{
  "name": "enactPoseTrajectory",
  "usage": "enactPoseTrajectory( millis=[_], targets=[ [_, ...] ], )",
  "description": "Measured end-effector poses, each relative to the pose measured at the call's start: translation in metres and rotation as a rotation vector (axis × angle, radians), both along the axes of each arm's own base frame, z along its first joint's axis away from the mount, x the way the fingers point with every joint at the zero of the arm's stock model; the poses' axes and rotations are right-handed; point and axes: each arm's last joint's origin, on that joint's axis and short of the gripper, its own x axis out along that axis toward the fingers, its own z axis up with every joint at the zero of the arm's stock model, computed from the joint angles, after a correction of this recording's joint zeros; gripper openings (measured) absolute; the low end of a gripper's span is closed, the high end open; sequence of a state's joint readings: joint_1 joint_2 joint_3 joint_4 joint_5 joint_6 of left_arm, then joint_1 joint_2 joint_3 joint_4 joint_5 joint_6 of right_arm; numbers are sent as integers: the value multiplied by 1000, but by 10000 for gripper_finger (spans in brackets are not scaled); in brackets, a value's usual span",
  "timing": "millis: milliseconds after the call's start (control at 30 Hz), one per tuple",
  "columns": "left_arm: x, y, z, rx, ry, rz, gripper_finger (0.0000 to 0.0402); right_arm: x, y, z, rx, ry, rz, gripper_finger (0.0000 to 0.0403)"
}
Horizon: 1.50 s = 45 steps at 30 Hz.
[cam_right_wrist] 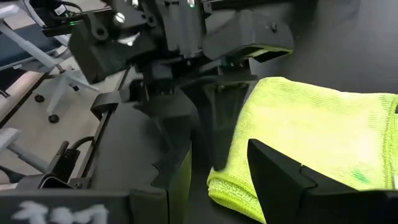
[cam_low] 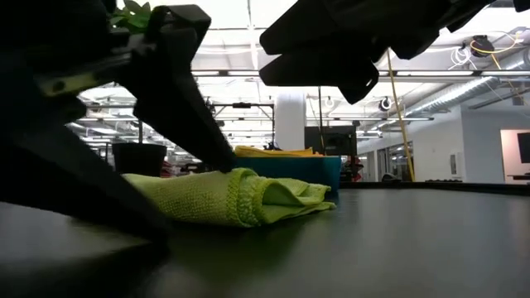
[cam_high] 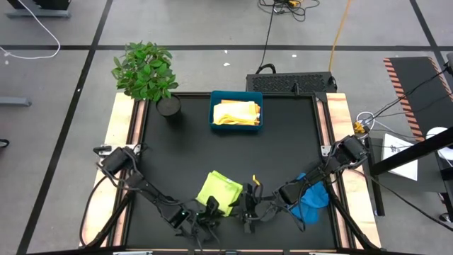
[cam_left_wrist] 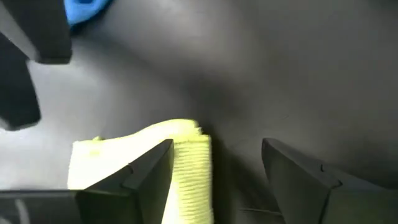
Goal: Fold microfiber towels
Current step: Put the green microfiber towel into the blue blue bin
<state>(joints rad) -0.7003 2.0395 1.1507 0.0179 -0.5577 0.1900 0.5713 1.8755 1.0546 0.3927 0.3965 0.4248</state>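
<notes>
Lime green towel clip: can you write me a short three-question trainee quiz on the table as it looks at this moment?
1. True or false: the lime green towel lies spread out flat in a single layer.
2. Which towel does the right arm partly cover in the high view?
A. orange towel
B. blue towel
C. golden yellow towel
3. Fill in the blank: at the lime green towel's folded edge, the left gripper has its fingers ____.

Key:
1. False; it is folded over on itself.
2. B
3. open
</notes>
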Motion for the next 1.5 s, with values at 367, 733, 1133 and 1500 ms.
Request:
enactPoseTrajectory(
  millis=[367, 733, 1133, 1500],
  targets=[
    [6, 22, -5, 100, 16, 145, 203, 0, 0, 0, -1, -1, -3, 151],
    [0, 14, -1, 56, 8, 138, 148, 0, -1, 0, -9, -6, -21, 151],
    [-14, -1, 4, 24, -37, 168, 224, 0, -1, 0, -10, -7, -23, 151],
    [-2, 18, -6, 8, 7, 253, 263, 0, -1, 0, -10, -6, -23, 151]
  ],
)
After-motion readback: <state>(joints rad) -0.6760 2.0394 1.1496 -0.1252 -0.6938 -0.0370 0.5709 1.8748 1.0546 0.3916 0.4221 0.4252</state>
